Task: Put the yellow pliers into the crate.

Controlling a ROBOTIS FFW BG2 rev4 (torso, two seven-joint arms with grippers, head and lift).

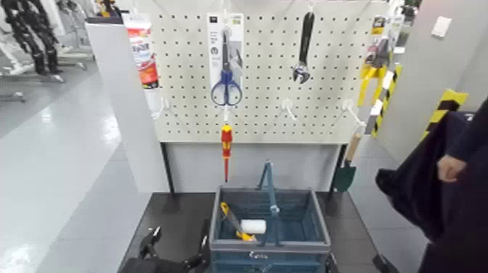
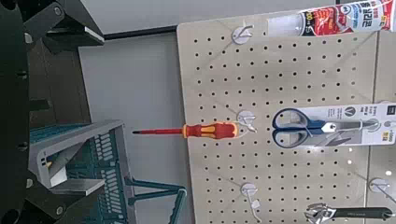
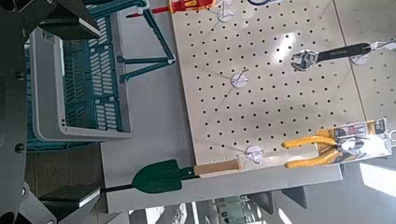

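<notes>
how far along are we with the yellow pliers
Not done: the yellow pliers still hang on the pegboard. Nothing shows in hand; the left gripper sits low beside the crate. Taking them down and putting them into the crate is left.

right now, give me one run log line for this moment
yellow pliers: on pegboard | left gripper: low, left of crate | right gripper: low, by crate | person: standing at right
</notes>
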